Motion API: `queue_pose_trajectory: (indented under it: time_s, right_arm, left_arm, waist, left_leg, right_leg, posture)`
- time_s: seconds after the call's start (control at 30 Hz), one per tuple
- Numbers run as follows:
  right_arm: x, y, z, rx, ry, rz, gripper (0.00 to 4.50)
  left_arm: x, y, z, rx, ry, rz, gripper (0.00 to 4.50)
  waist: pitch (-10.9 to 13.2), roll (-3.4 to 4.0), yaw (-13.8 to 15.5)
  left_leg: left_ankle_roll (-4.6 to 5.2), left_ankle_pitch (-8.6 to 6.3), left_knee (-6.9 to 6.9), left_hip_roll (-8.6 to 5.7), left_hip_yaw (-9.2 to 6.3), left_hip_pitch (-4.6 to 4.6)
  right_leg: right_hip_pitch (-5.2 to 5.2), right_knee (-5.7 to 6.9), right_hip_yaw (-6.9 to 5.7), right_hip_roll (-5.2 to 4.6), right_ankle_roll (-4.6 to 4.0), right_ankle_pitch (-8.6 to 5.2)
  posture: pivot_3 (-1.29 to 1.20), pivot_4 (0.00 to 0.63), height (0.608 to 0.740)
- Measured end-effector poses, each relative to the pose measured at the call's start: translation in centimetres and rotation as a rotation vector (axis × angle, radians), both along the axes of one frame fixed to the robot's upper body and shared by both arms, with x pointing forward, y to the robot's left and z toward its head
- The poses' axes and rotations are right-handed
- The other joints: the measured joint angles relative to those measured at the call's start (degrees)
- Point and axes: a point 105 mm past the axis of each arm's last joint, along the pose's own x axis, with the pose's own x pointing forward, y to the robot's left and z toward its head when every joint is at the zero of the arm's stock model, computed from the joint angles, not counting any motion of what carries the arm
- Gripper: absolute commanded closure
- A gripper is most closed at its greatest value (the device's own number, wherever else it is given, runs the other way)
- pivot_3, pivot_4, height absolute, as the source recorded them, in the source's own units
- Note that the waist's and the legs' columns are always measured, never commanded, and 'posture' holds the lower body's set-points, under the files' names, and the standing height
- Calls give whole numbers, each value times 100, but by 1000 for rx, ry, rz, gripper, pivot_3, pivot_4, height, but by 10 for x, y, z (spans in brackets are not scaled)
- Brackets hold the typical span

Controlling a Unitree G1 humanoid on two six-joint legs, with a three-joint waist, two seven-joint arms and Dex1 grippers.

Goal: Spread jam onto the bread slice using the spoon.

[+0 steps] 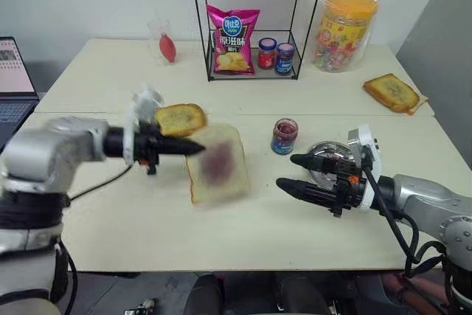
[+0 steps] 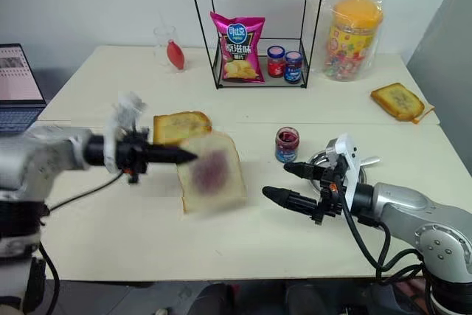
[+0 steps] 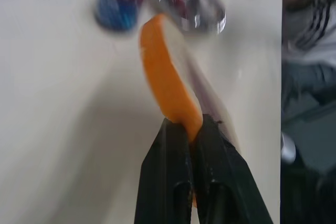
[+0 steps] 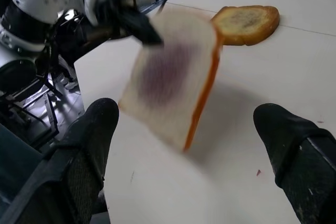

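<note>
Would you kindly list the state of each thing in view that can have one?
bread slice: lifted off the table, jam-smeared, pinched at its edge
left gripper: shut on the bread slice
right gripper: open, empty
small jam jar: lid off, upright
two lidded jars: closed, on the rack
laptop: open

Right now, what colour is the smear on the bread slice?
Purple-red, on the pale bread slice; clearest in the left eye view.

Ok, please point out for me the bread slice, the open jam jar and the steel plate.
bread slice (image 1: 217,164), left eye view, on its purple smear.
open jam jar (image 1: 284,136), left eye view, on its glass side.
steel plate (image 2: 361,166), right eye view, on its rim.
</note>
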Motion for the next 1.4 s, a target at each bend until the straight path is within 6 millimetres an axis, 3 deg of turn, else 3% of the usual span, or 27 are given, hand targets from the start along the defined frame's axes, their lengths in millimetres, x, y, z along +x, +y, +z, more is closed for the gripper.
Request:
queue_pose_trajectory:
  time_s: [0.07,0.27,0.37,0.47,0.77,0.97,1.2,1.33,1.4]
  right_arm:
    - [0,-1,-1,-9,2,-7,0]
    - [1,-4,-2,-24,4,-18,0]
    - [1,-4,-2,-25,2,-27,0]
    - [3,-4,-3,-28,1,-42,0]
    - [6,-6,-3,-36,0,-72,0]
    - [6,-10,-10,-48,20,-103,0]
    - [10,-28,-12,-47,21,-216,0]
    - [8,-54,-20,-44,53,-351,0]
    - [5,-67,-23,-30,78,-414,0]
  left_arm:
    - [4,-4,-16,40,-27,6,4478]
    - [50,-3,-24,132,-268,94,4478]
    - [62,-7,-19,127,-321,100,4478]
    - [62,-10,-15,116,-335,64,4478]
    - [64,-11,-15,121,-343,36,2790]
    - [67,17,-15,249,-384,32,1538]
    - [66,30,-7,325,-431,3,149]
    - [64,19,14,276,-487,-25,36]
    - [56,-3,37,177,-513,-79,36]
  waist:
    - [5,-13,19]
    - [3,-11,136]
    - [3,-11,143]
    - [3,-10,128]
    - [3,-10,138]
    - [4,-10,123]
    - [3,-10,139]
    - [3,-11,171]
    - [3,-12,170]
  left_leg:
    - [0,0,3,8,-7,-4]
    - [0,0,5,2,0,-3]
    - [0,0,4,1,0,-7]
    - [1,0,1,3,0,-4]
    - [1,0,4,3,-2,-5]
    - [1,0,0,10,-4,-4]
    - [1,0,2,8,-2,-5]
    - [1,0,2,6,-5,-11]
    - [1,0,4,5,-2,-12]
  right_leg:
    - [0,-1,-8,11,-3,1]
    - [3,-5,0,9,-1,3]
    - [1,-6,-1,8,-6,6]
    - [1,-5,-1,9,-10,7]
    - [1,-3,-2,10,-8,6]
    - [0,-3,-5,17,-10,6]
    - [1,-3,-3,14,-9,6]
    - [1,-5,-8,12,-9,6]
    - [1,-5,-5,8,-5,3]
  posture:
    - [0,150,740]
    - [0,150,740]
    - [0,150,740]
    - [0,150,740]
    - [0,150,740]
    - [0,150,740]
    - [0,150,740]
    - [0,150,740]
    - [0,150,740]
